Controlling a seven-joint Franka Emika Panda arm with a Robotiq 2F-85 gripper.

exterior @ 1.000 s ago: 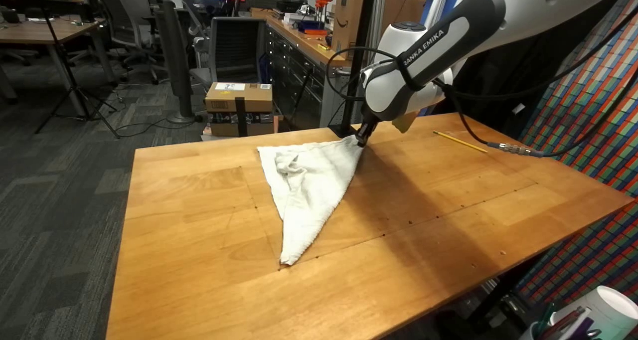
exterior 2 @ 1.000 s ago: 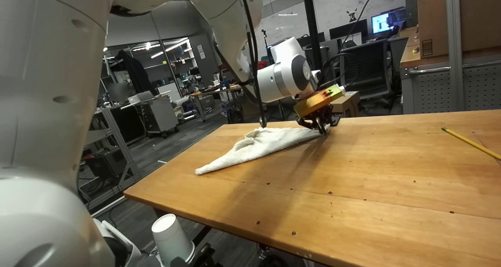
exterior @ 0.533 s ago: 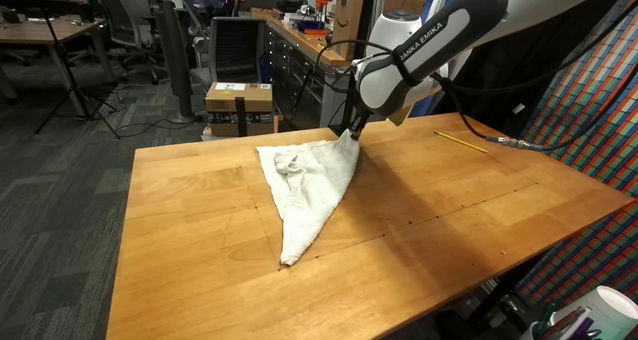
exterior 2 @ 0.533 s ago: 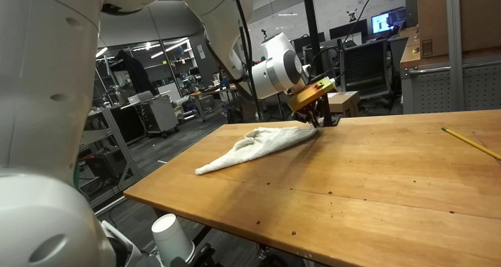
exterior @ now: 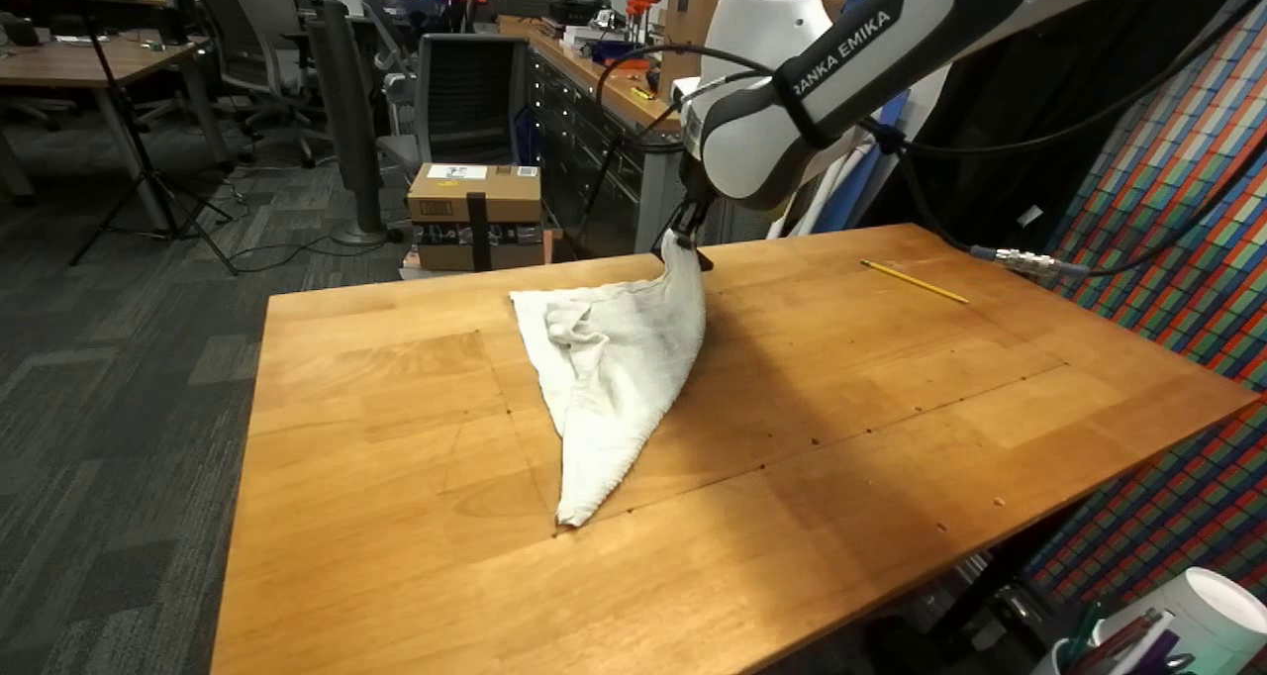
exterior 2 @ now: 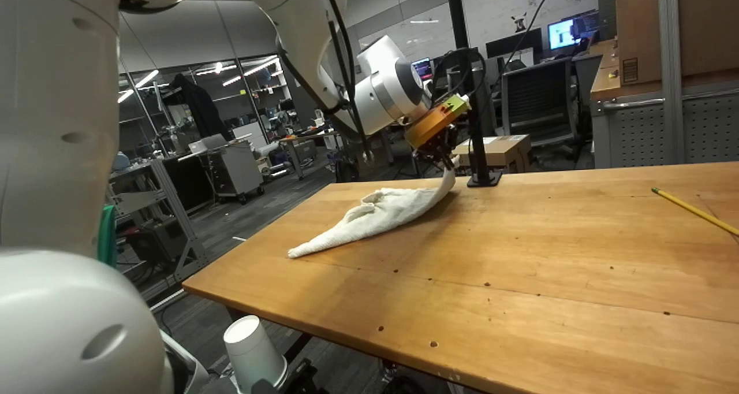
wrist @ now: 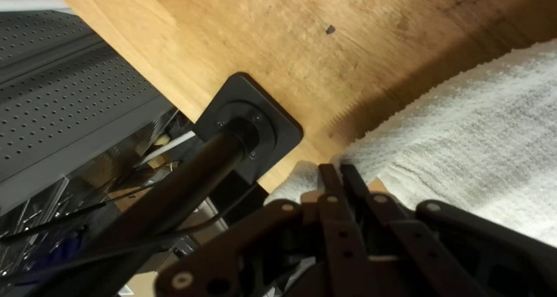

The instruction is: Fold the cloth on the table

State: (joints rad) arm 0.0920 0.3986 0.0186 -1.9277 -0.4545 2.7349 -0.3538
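The white cloth (exterior: 624,368) lies on the wooden table (exterior: 396,556), roughly a triangle with a bunched fold near its middle. One narrow end points toward the front of the table in an exterior view. My gripper (exterior: 683,240) is shut on the opposite corner and holds it up above the table's far edge. In an exterior view the cloth (exterior 2: 392,212) curves up to the gripper (exterior 2: 449,164). In the wrist view the cloth (wrist: 491,131) passes between the gripper's nearly closed fingertips (wrist: 339,170), with a bit sticking out on the left side.
A black post (exterior 2: 470,99) stands on a square base (wrist: 278,123) at the table edge, close beside the gripper. A yellow pencil (exterior: 913,282) lies on the table. A white cup (exterior 2: 254,348) is off the table, near the arm's base. A cardboard box (exterior: 475,195) stands beyond the table.
The gripper has risen and moved left in both exterior views, lifting the held corner off the table and back over the cloth. The rest of the cloth has stayed in place.
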